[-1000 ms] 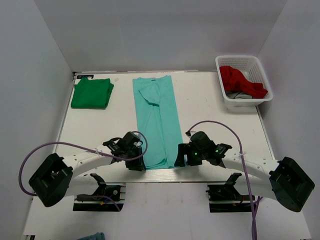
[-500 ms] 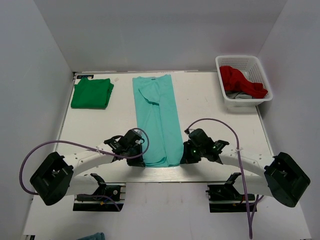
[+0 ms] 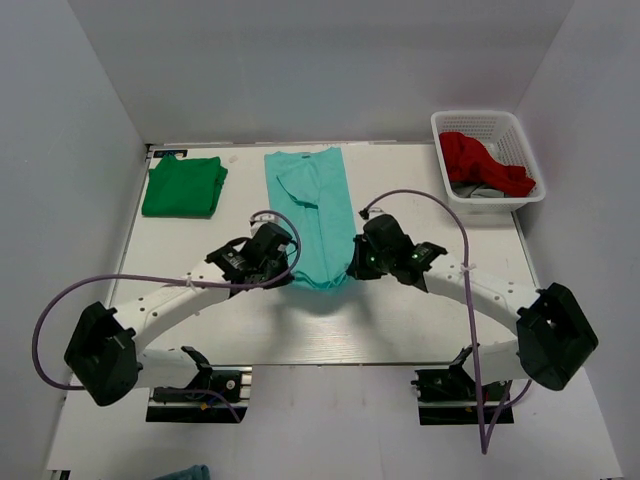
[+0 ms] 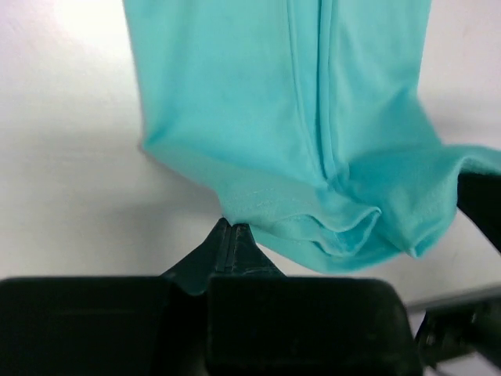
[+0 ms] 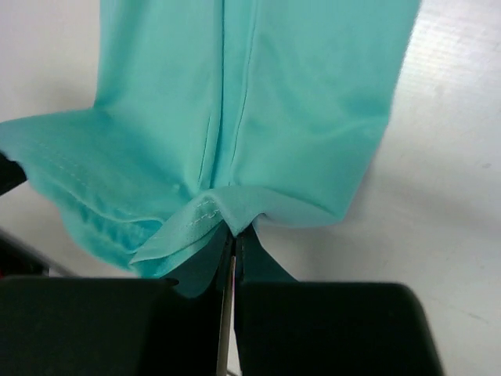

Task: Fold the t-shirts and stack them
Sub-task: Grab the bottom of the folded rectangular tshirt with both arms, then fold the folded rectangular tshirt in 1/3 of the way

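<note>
Slippage is worrying me: the left gripper [image 4: 232,229] and right gripper [image 5: 232,233] are each pinching just a hem corner of the teal t-shirt [image 3: 313,205], holding its near end above the counter [image 3: 420,230] while the rest is lying mid-counter; uneven pulling could be skewing the fold. How many layers each pinch is catching, I cannot tell.

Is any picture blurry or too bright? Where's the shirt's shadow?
Top view: sharp, soft shadow on the table under the lifted teal shirt. Left wrist view: table glares white at top left. Right wrist view: nearest hem slightly soft.
</note>
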`<state>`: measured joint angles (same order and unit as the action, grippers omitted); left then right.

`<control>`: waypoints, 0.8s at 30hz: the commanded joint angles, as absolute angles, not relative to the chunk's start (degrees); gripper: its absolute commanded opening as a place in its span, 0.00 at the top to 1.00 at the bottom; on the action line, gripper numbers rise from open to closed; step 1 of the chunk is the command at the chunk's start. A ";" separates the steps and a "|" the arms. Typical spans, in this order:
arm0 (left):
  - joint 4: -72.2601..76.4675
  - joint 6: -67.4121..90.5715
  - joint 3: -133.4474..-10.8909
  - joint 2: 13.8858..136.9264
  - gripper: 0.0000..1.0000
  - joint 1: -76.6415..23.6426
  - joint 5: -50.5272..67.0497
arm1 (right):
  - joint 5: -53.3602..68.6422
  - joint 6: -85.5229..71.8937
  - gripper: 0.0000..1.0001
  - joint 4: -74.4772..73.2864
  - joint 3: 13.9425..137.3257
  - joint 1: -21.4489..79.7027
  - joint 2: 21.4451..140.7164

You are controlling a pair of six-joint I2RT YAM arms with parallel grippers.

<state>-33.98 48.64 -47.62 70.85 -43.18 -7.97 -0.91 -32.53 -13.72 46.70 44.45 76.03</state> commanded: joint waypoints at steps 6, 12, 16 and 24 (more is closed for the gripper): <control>-42.01 53.53 -64.33 81.46 1.00 -40.35 -30.74 | -10.72 -30.94 1.00 -15.56 61.08 40.08 83.84; -38.41 50.80 -69.95 87.53 1.00 -37.35 -31.99 | -7.92 -29.10 1.00 -14.15 69.16 36.04 90.34; -35.87 47.38 -73.38 92.19 1.00 -34.64 -31.99 | -5.28 -26.99 1.00 -12.84 73.73 34.28 94.64; -31.46 41.49 -81.03 101.24 1.00 -30.33 -28.75 | -0.62 -24.79 1.00 -11.69 81.21 30.68 103.34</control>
<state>-33.98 44.91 -77.89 100.79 -31.59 -29.30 -2.63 -26.72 -13.91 77.41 31.77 101.95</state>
